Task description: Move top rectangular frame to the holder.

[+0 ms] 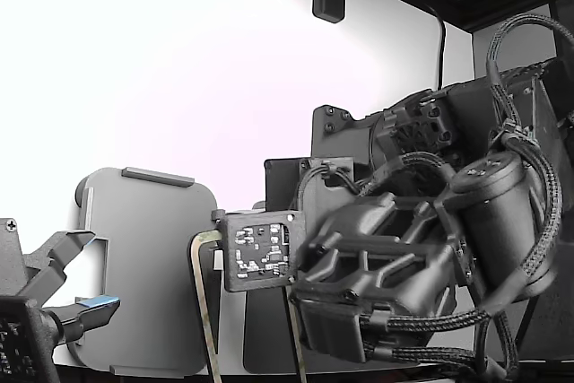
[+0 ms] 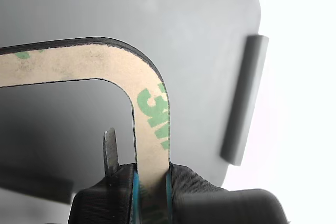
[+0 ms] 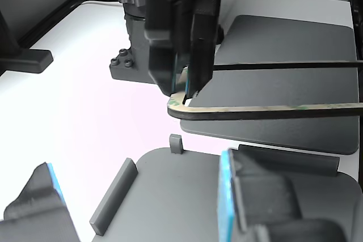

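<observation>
Listing by size, largest first, you have these items before you.

White table (image 3: pixel 85 111): bears everything else.

Arm (image 1: pixel 421 257): black, cable-wrapped, filling the exterior view's right half, with a small circuit board (image 1: pixel 258 251) facing the camera.

Dark grey mat (image 3: pixel 295 83): flat on the table, on the far right in the other view, directly under the lifted frame.

Holder (image 1: pixel 143 266): light grey tray with rounded corners and raised edge tabs, at the exterior view's left. In the other view it lies nearer the camera than the mat, apart from it.

Frame (image 2: pixel 149 108): thin tan outline with green print and a dark edge, open centre. You see it raised clear of the mat in the other view, roughly level, its rounded corner toward the holder. In the wrist view that corner hangs over the holder's surface, near one side tab (image 2: pixel 244 98). It is not seated in the holder.

Gripper (image 2: pixel 152 182): the two blue-lined pads are clamped on one side of the frame, just by the corner.

Second gripper (image 1: pixel 63 293): at the exterior view's lower left, its fingers apart, touching nothing.
</observation>
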Robot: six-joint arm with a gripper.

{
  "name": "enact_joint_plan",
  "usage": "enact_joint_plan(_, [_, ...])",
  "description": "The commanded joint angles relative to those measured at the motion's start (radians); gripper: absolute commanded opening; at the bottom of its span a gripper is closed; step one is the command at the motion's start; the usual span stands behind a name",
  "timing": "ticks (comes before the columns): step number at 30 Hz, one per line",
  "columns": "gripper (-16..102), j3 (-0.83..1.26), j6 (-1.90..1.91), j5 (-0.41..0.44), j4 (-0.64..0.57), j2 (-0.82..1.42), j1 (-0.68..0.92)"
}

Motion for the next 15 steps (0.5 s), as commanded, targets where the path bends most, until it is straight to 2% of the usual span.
enact_joint_plan(1, [-11, -0.064, -0.003, -0.028, 0.009, -0.008, -0.049])
enact_joint_plan(15, [-11, -0.186, 0.06, 0.011, 0.009, -0.192, -0.153])
